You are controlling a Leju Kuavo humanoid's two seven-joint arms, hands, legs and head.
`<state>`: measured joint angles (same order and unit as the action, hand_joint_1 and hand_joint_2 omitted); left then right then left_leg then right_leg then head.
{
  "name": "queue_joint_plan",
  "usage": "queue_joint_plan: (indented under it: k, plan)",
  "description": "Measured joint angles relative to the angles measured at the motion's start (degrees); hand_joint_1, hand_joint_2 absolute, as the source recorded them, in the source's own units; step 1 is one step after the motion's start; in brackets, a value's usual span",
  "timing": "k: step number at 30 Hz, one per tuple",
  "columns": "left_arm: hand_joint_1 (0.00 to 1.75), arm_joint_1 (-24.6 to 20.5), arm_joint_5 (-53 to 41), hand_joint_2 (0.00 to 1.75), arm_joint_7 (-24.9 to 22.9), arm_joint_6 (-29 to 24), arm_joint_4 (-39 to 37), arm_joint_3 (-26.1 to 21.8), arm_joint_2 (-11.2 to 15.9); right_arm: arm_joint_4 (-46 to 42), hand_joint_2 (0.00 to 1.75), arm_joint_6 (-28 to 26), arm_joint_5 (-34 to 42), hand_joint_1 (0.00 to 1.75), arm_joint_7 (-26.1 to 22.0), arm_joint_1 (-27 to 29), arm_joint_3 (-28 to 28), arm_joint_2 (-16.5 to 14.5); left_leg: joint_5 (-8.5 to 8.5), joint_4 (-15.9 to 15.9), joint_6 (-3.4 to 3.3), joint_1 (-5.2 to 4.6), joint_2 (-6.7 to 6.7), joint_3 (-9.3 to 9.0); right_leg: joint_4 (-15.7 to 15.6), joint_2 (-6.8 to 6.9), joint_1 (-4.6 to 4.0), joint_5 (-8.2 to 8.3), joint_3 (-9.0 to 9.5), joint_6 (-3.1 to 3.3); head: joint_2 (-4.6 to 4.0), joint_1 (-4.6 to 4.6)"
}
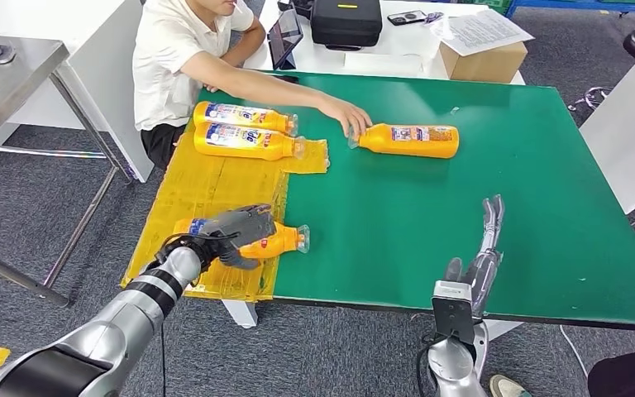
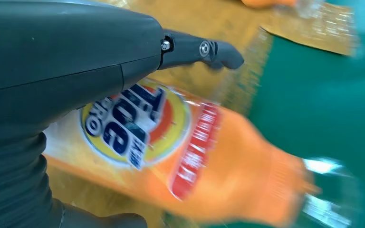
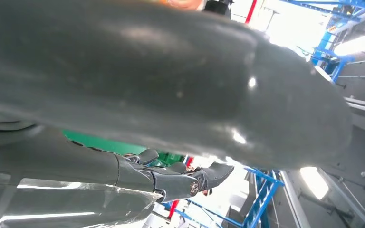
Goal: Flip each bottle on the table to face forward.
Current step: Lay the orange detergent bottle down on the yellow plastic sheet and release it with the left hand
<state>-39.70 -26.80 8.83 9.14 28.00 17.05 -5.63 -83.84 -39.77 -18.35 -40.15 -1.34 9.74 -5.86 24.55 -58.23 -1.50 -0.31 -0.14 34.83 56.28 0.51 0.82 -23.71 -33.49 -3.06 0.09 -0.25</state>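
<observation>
Green covers the table, whose left strip lies under a yellow mat. At the far left edge sits a person, one arm stretched over the green with the hand touching the clear-capped neck of a far bottle, which lies on its side on the bare green, label up. White desks stand beyond, carrying a black case, a cardboard box with papers on it, and a tablet. Two more bottles lie side by side on the mat near the person, the back bottle and the front bottle, caps toward the green. At the near edge of the mat lies the near bottle, orange, cap reaching just onto the green; the left hand lies over its body, fingers open, not gripping it, and the left wrist view shows its round blue-and-yellow label facing the camera, thumb stretched past its side. The right hand stands above the table's near edge, fingers straight, close together and holding nothing, well apart from every bottle.
</observation>
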Motion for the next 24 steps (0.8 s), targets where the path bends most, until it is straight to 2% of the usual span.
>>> queue_joint_plan:
  k: [6,11,14,18,21,24]
  plan:
    - [0.00,-0.3,9.2,1.75,3.8,13.9,0.1,-3.8,-0.6,1.4,0.00,0.0,0.4,0.00,0.0,-0.9,1.3,0.3,-0.01,0.0,-0.02,-0.02,-0.04,-0.05,0.0,0.02,0.02,0.00,0.07,0.00,0.00,0.01]
    - [0.00,-0.3,10.5,1.75,4.0,16.3,0.3,-4.5,-0.9,2.2,0.00,0.0,0.3,0.00,0.0,-1.2,1.8,0.5,-0.02,0.0,-0.02,-0.02,-0.04,-0.05,0.0,0.02,0.01,0.01,0.07,-0.01,0.00,0.00]
    - [0.00,-0.2,10.1,1.75,4.0,15.8,0.8,-4.0,-0.9,2.6,0.00,0.0,-0.1,0.00,0.0,-1.2,1.9,0.5,-0.01,0.0,-0.02,-0.01,-0.03,-0.04,0.0,0.02,0.01,0.01,0.03,-0.01,0.00,0.00]
    - [0.00,0.7,11.6,1.75,4.9,12.2,2.3,-2.6,-1.2,3.0,0.00,0.0,-1.1,0.00,0.0,-1.1,1.7,0.6,-0.02,0.0,-0.02,-0.01,-0.02,0.01,0.0,0.01,0.01,0.01,-0.05,0.00,0.00,0.01]
    - [0.00,3.7,15.4,1.75,8.7,8.0,6.3,-1.9,-2.0,3.0,0.00,0.0,-1.9,0.00,0.0,-0.7,1.1,0.6,-0.02,0.0,-0.02,-0.02,-0.02,0.09,0.0,0.01,0.02,0.01,-0.13,-0.01,0.00,0.00]
    - [0.00,9.5,21.1,1.75,14.7,0.6,16.2,-1.5,-4.0,2.6,0.00,0.0,-2.5,0.00,0.0,0.3,0.2,0.6,-0.01,0.0,-0.03,-0.06,-0.03,0.22,0.0,0.02,0.06,0.00,-0.23,-0.02,0.00,0.01]
